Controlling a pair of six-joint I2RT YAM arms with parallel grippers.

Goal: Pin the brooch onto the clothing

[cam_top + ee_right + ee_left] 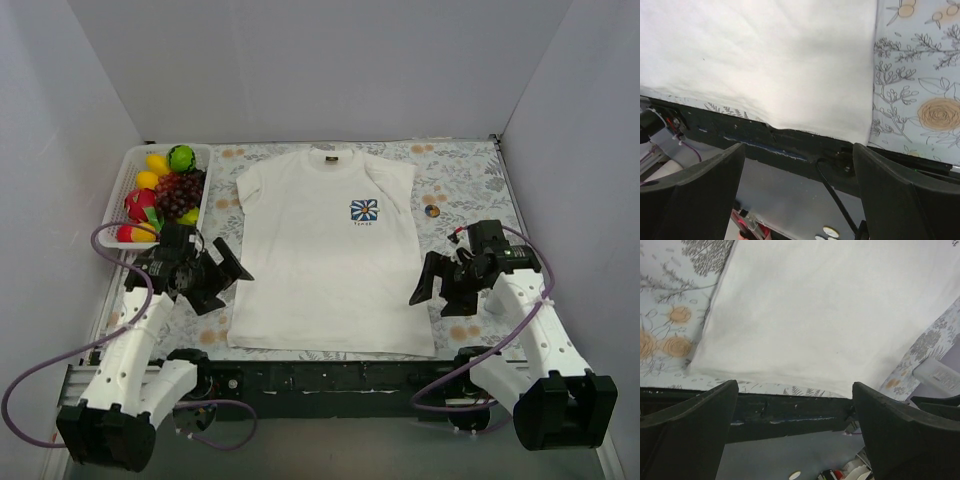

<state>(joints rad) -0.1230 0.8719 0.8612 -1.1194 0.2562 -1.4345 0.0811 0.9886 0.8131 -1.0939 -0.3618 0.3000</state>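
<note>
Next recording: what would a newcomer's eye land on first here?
The white T-shirt lies spread flat mid-table on the floral cloth, its blue-and-white logo on the chest. A basket of bright fruit sits at the far left corner, and the tiny brooch lies on the cloth right of the shirt. The left tool and right tool hover open at the shirt's lower sides.

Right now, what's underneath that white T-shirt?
The white T-shirt lies flat on a grey floral-patterned cloth, which shows around its edges. Whether anything else sits beneath the shirt cannot be seen, because the fabric covers it.
</note>
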